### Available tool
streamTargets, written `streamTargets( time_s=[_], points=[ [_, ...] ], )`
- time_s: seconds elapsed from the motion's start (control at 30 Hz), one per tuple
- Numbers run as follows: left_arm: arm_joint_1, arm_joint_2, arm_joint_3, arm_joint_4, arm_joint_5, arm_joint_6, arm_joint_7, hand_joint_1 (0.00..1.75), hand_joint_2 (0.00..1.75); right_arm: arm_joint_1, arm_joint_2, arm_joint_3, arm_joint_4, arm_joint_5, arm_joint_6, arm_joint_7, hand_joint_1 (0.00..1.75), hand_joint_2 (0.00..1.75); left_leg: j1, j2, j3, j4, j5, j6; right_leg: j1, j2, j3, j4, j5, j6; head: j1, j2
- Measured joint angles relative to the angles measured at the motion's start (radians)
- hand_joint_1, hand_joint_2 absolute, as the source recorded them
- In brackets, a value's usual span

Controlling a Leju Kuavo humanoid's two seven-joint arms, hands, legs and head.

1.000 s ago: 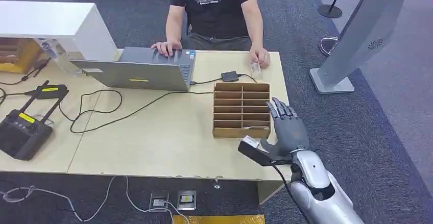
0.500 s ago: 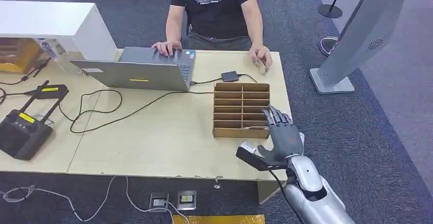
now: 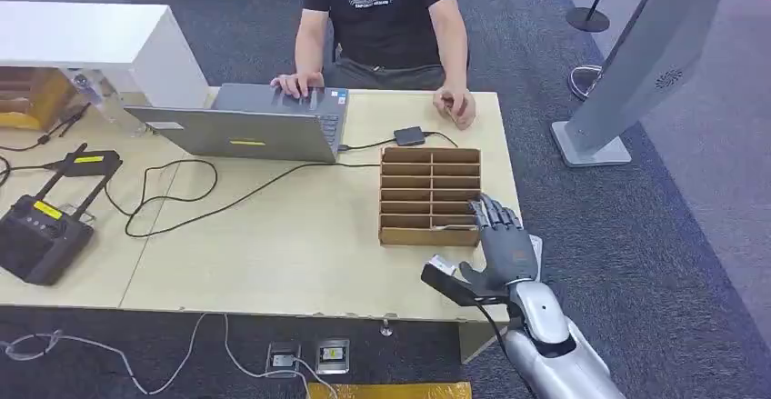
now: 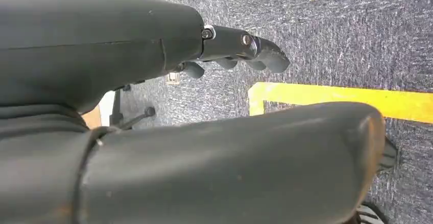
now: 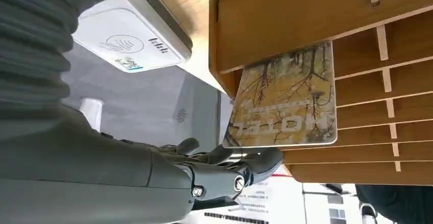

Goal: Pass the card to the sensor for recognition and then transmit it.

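The right hand (image 3: 503, 249) is reaching at the near right corner of the wooden card rack (image 3: 429, 196), and its fingers are spread with nothing between them, so it is open and is not gripping anything yet. The hotel card (image 5: 286, 97) is standing in 1 of the nearest slots of the rack, leaning on the divider, and much of its printed face is sticking out; I think it is kept like this so that fingers can take it by the free edge. The fingertips (image 5: 255, 162) are lying just beside that edge, but I cannot tell whether they are touching it.

In the head view the card is only a thin pale line in the rack. The right wrist view is giving the yellow tree picture on it and also the white card reader (image 5: 130, 39), which is lying on the table near the rack corner, close enough for a short move after the pick.

The left hand (image 4: 240, 48) is hanging over the carpet with curled fingers and is holding nothing.
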Motion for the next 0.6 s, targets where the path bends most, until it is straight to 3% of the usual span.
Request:
streamTargets(
  time_s=[0.6],
  points=[
    [0.0, 0.009, -0.006, 0.0, -0.004, -0.018, -0.006, 0.0, 0.0, -0.03, 0.007, -0.021, -0.045, 0.037, 0.007, 0.011, 0.0, 1.75, 0.0, 0.0, 0.0, 0.0, 0.0, 0.0, 0.0, 0.0, 0.0, 0.0, 0.0, 0.0, 0.0, 0.0]
  ],
)
